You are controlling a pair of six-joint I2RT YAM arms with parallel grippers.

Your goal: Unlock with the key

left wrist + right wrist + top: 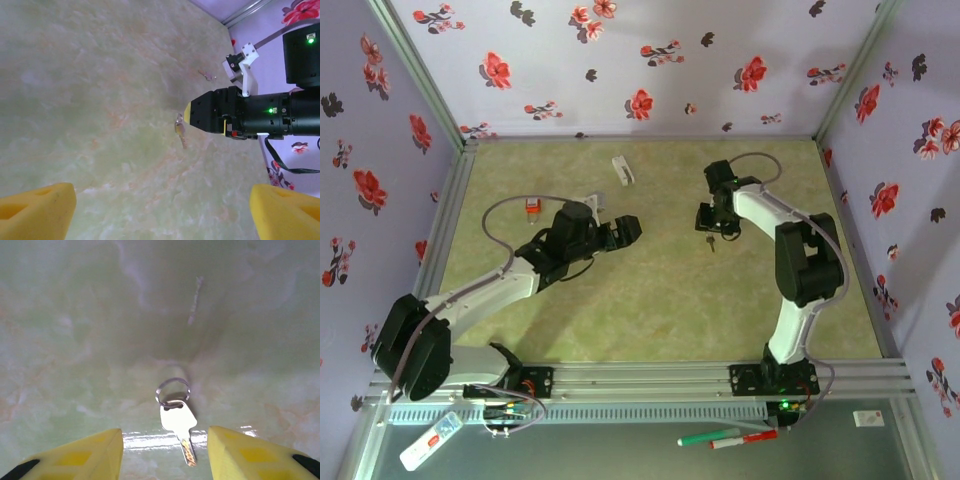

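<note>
One ringed key, flat on table, between parted right fingers

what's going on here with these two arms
Two robot arms are set up to unlock something with a key. The right claw hovers open over the key, which lies flat on the table between its fingers, not gripped. The left claw is open and holds nothing. A small orange object, possibly the lock, sits beside the left arm.

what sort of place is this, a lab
Probably a small robot test cell: floral-papered walls box in a green table, left arm and right arm bolted to a metal rail, a key on top.
</note>
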